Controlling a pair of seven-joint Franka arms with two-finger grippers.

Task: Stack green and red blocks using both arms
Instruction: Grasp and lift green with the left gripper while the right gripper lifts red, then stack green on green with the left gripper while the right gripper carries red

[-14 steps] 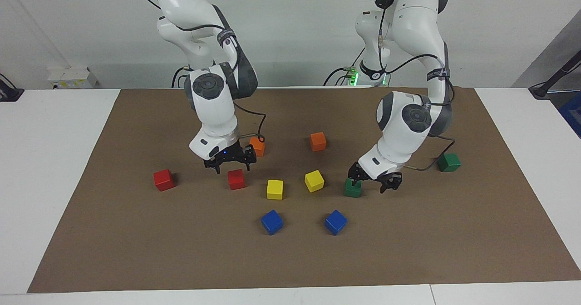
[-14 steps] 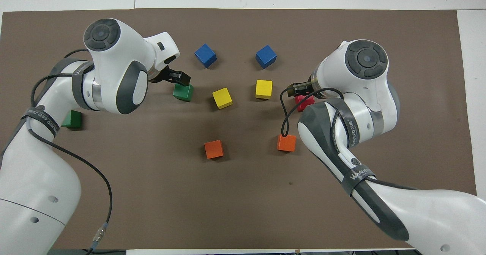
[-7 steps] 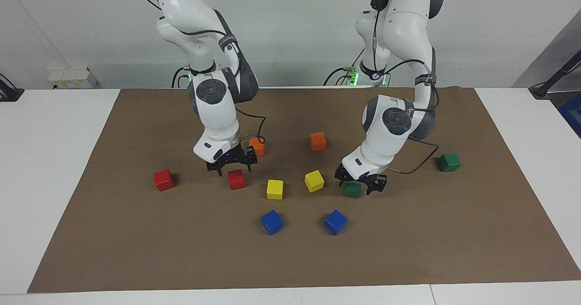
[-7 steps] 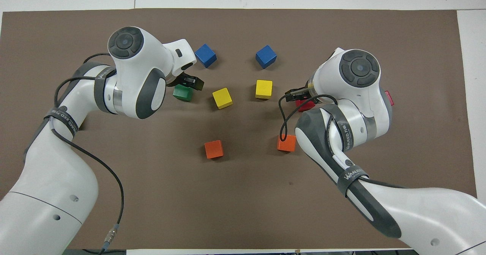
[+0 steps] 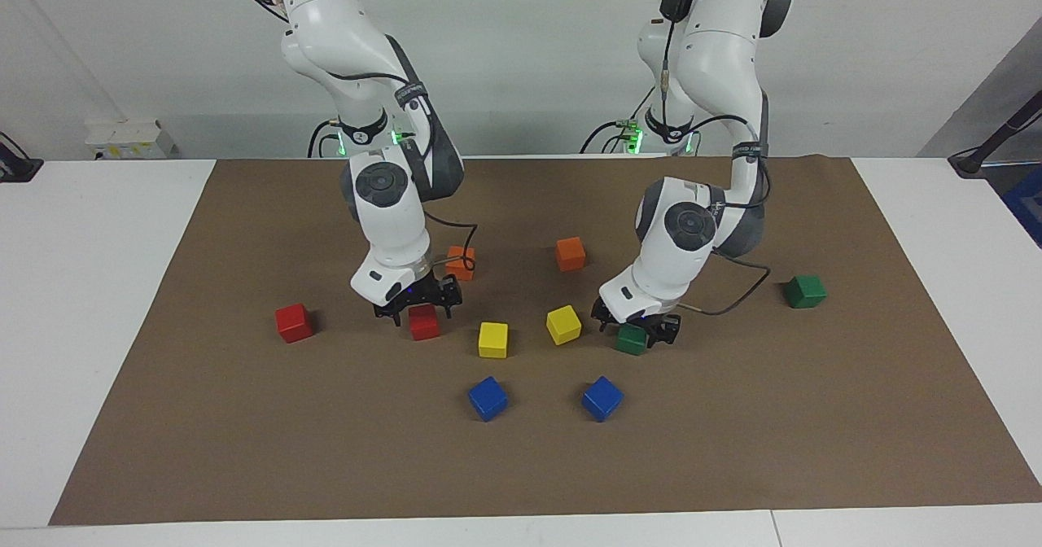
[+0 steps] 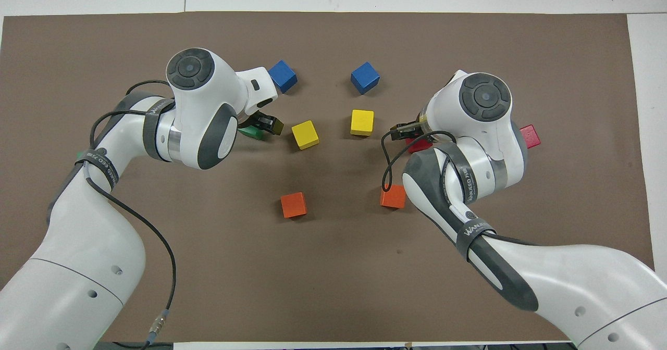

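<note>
Toward the right arm's end of the brown mat, a red block (image 5: 423, 321) (image 6: 418, 144) lies between the fingers of my right gripper (image 5: 420, 311) (image 6: 411, 134), which is low over it and open. A second red block (image 5: 293, 322) (image 6: 529, 136) sits alone beside it, closer to the mat's edge. My left gripper (image 5: 635, 329) (image 6: 260, 126) is down around a green block (image 5: 631, 339) (image 6: 254, 132), open, with a finger on each side. The other green block (image 5: 805, 291) rests apart, toward the left arm's end; in the overhead view the left arm hides it.
Two yellow cubes (image 5: 492, 339) (image 5: 563, 324) lie between the two grippers. Two blue cubes (image 5: 488, 398) (image 5: 602, 398) sit farther from the robots, and two orange cubes (image 5: 461, 262) (image 5: 571, 253) nearer to them. The brown mat (image 5: 733, 449) covers the white table.
Both grippers have come down. The left one swung in over the green block and now straddles it. The right one sank around the red block. No block has moved.
</note>
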